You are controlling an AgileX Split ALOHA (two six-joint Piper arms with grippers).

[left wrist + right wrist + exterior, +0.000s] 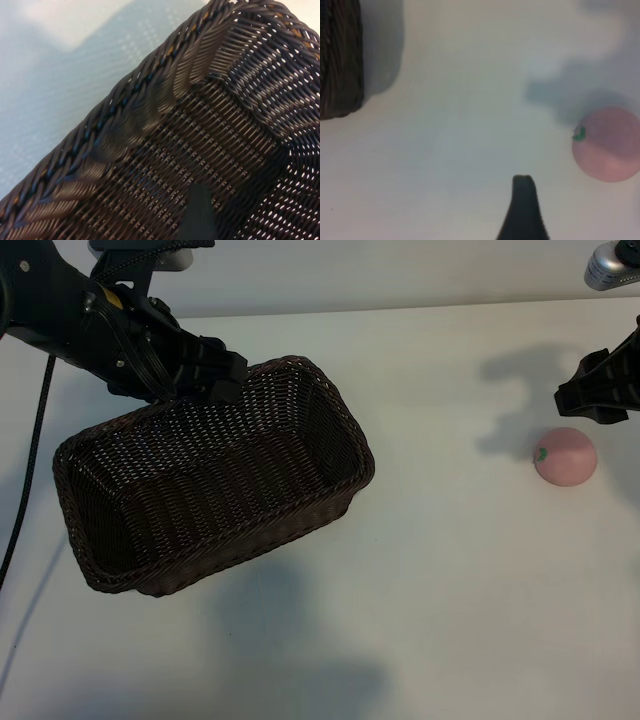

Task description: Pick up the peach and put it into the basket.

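Note:
The peach (pixel 566 457) is a small pale-pink ball with a green mark, lying on the white table at the right. My right gripper (pixel 592 403) hovers open just beyond it, a little apart, holding nothing. In the right wrist view one dark finger (pixel 522 210) shows with the peach (pixel 607 145) off to its side. The dark-brown woven basket (pixel 347 410) stands at the left with nothing inside. My left gripper (pixel 215 375) is at its far rim, open. The left wrist view shows the braided rim (pixel 125 95) and one finger (pixel 200 215) inside the basket.
A black cable (pixel 30 460) hangs along the left edge. A grey cylindrical part (pixel 612 265) sticks in at the top right. Bare white table lies between the basket and the peach, and the basket's end (pixel 340 60) shows in the right wrist view.

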